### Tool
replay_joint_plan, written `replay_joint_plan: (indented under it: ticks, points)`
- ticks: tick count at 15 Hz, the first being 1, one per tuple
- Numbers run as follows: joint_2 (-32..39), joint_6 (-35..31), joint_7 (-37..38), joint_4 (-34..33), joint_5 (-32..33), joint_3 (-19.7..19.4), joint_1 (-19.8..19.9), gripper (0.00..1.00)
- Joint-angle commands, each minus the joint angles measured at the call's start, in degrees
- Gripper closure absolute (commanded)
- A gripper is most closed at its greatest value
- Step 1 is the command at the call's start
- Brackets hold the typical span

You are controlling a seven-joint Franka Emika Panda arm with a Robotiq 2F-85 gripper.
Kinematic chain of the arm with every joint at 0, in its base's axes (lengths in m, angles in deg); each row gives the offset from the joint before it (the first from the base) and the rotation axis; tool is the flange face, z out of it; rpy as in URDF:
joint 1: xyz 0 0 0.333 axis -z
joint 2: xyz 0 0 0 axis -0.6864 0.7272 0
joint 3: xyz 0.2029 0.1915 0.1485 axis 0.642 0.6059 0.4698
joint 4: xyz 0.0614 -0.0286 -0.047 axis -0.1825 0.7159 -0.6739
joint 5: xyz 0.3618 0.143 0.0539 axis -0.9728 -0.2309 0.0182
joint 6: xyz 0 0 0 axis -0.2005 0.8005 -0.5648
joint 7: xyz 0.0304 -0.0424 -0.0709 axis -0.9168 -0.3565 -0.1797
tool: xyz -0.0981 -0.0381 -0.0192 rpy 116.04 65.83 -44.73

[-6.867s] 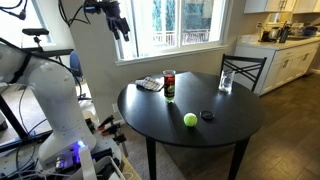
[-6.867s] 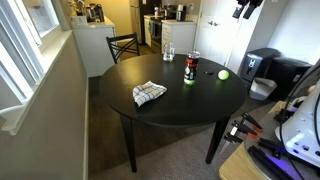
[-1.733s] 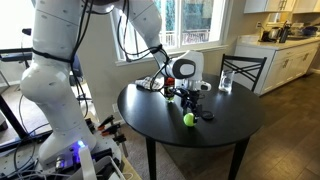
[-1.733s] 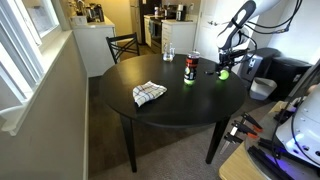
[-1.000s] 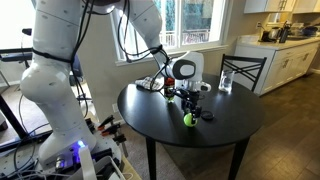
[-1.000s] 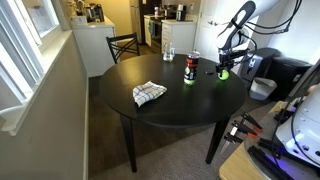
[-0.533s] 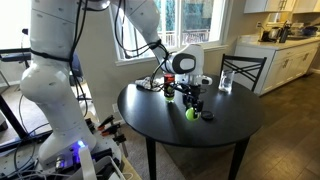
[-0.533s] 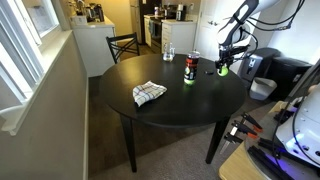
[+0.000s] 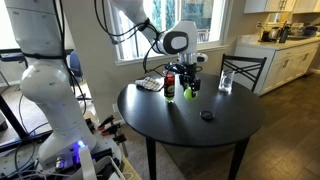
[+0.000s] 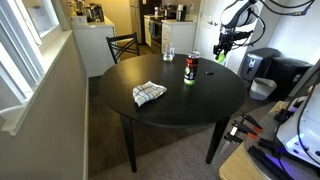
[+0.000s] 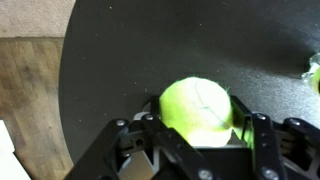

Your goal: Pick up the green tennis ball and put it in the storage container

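Green tennis ball (image 11: 197,106) clamped in tool (image 9: 188,90), clear of tabletop (image 9: 190,130) — lift done; leaves placing into nearby storage container (image 9: 170,85).

I log a round dark table (image 9: 165,118). Reading its top as a clock face in an exterior view:
- A checkered cloth (image 9: 150,84) lies at 10 o'clock, near the rim.
- A clear drinking glass (image 9: 226,82) stands upright at 2 o'clock.
- A small flat black disc (image 9: 206,115) lies at 4 o'clock.

A dark chair (image 9: 245,66) stands just beyond the glass.
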Motion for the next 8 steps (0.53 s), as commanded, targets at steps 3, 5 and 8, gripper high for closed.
replay_joint_plan:
  ticks: [3,5,8]
  points:
    - [-6.35,-0.63,-2.68,1.29,-3.24,2.77,-2.49,0.58]
    - [-6.95,-1.06,-2.94,0.71,-3.14,3.58,-3.59,0.58]
    - [-8.57,-1.47,-2.79,0.67,-3.12,4.84,-5.27,0.58]
